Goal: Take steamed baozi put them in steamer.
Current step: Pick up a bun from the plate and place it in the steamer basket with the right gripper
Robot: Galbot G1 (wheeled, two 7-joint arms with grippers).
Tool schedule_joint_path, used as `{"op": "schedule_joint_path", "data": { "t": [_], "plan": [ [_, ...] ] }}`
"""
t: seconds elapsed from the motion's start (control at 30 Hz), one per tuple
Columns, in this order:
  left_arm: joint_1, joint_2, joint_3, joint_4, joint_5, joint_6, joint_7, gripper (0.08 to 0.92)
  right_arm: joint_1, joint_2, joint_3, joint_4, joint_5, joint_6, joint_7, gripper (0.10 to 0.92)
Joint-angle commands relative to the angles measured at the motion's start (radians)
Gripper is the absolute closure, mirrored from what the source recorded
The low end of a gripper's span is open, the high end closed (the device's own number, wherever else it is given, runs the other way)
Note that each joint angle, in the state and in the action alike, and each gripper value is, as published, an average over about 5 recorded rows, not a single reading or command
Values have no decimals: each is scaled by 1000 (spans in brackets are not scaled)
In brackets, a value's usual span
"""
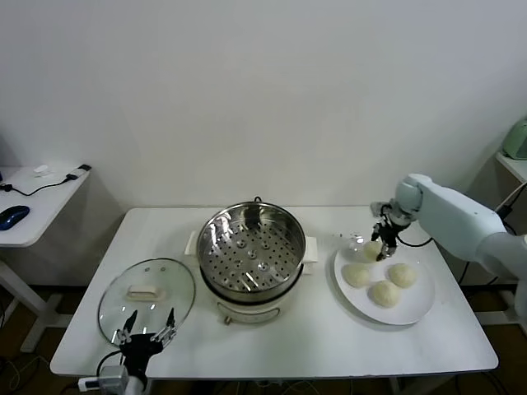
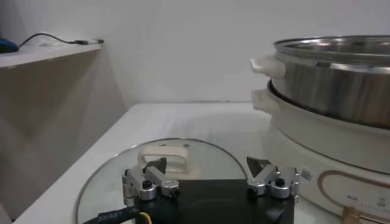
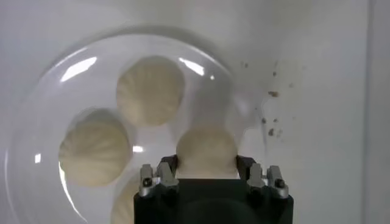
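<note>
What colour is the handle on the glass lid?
White, on the glass lid; its handle shows best in the head view.

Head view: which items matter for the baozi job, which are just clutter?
In play:
- four steamed baozi on the plate
- steamer, tray bare
- right gripper, fingers around the rear-left baozi

Lying about:
- glass lid, left of the steamer
- left gripper, open, idle above the lid
- mouse on the side table

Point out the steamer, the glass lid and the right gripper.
steamer (image 1: pixel 251 255): head view, perforated tray inside.
glass lid (image 1: pixel 146 290): head view, white handle.
right gripper (image 3: pixel 207 163): right wrist view, between its fingertips, around a baozi.
</note>
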Motion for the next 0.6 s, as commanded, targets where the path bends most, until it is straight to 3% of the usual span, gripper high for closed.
{"op": "schedule_joint_path", "data": {
  "t": [0.03, 0.17, 0.3, 0.43, 0.6],
  "plan": [
    [0, -1, 14, -9, 11, 1, 0, 177, 482, 50, -272, 314, 254, 70, -20, 382],
    [3, 0, 17, -17, 11, 1, 0, 177, 575, 170, -273, 423, 338, 140, -10, 380],
    [3, 1, 17, -18, 10, -1, 0, 177, 569, 276, -273, 527, 305, 230, 12, 380],
    [5, 1, 16, -21, 8, -1, -1, 177, 484, 326, -274, 561, 142, 390, 38, 380],
    [14, 3, 15, -28, 7, -4, -2, 177, 314, 354, -210, 414, -183, 612, 65, 380]
  ]
}}
